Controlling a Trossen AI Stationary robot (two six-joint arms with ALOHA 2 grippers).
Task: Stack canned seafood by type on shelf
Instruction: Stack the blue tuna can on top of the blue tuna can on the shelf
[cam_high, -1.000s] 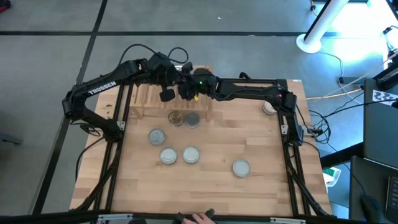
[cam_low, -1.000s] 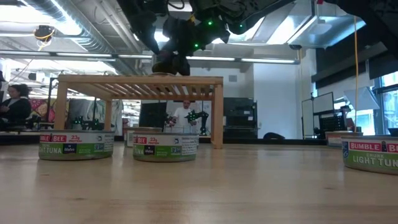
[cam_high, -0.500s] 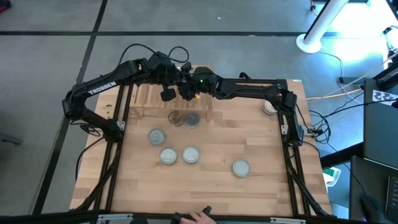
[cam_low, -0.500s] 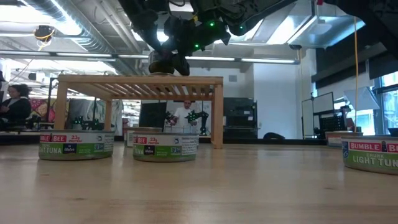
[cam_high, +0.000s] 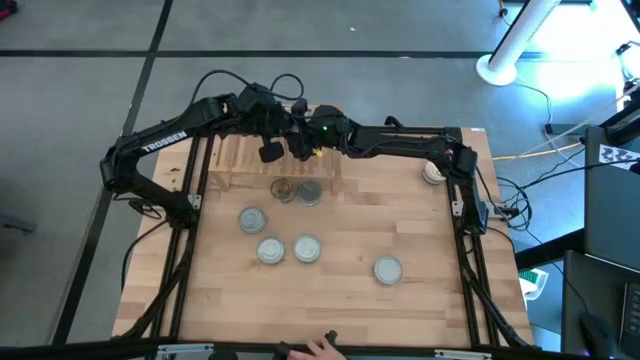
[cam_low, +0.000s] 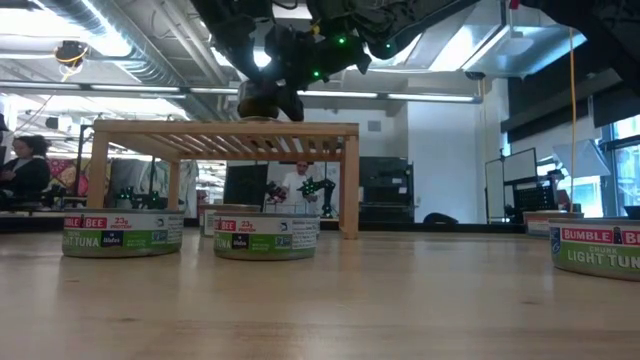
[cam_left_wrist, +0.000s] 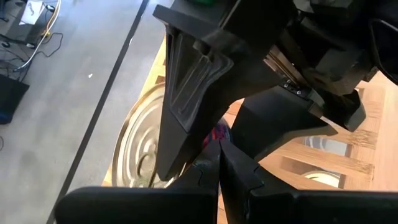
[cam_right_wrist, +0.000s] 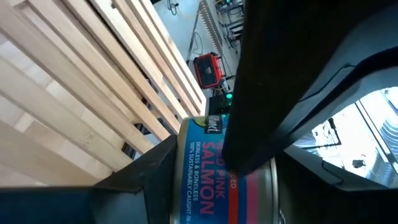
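Blue-labelled salmon can (cam_right_wrist: 214, 177) sits clamped in the right gripper (cam_right_wrist: 249, 186) just above the shelf (cam_low: 225, 130) slats — lower it level before letting go — while the left gripper (cam_left_wrist: 219, 168), clenched empty, waits alongside.

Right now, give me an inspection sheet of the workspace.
Surface: wooden table, mostly bare at front.
Job's things: shelf at back; five tins in front of it, one apart, one by the right edge; salmon tin held just above the shelf.
Clutter: nothing seen.
Grippers: right tool shut on the salmon tin; left tool shut, empty, close beside it.
Cables: loops over the arms, leads on the floor.
Surroundings: people behind, a hand at the front edge.
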